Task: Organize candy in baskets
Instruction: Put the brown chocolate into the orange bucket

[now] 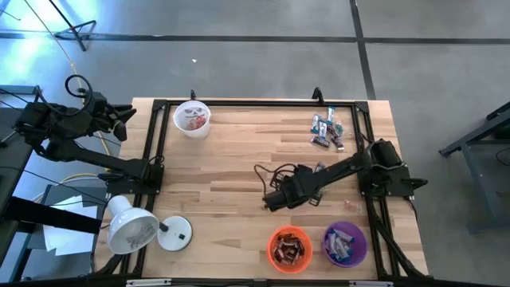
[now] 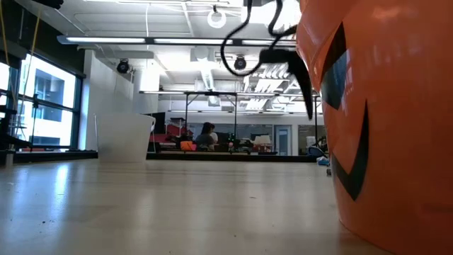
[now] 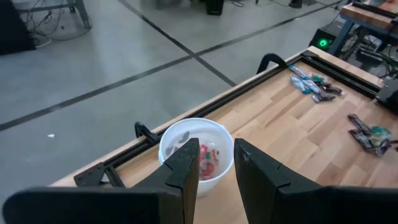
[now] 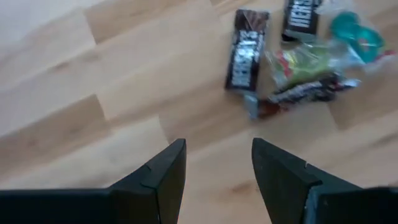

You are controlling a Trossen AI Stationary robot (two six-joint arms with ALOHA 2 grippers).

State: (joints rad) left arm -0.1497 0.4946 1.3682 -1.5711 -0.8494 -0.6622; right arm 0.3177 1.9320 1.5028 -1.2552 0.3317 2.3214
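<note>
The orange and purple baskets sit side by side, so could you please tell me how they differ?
The orange basket holds dark brown and red candy, while the purple basket holds blue-and-white candy. The orange one lies nearer the table's middle, with the purple one toward the right edge. The low view shows a dark face print on the orange one; the purple one is out of sight there. Both are small, round, upright and partly filled.

Pale striped-wood bench [image 1: 239,151], black frame edging. White basket [image 1: 191,118] upper left, pink-red candy inside. Orange basket [image 1: 288,248] with black face print, purple basket [image 1: 344,243] lower right. Blue-white candy pile [image 1: 328,131] upper right. White lamp [image 1: 134,229] lower left.
</note>
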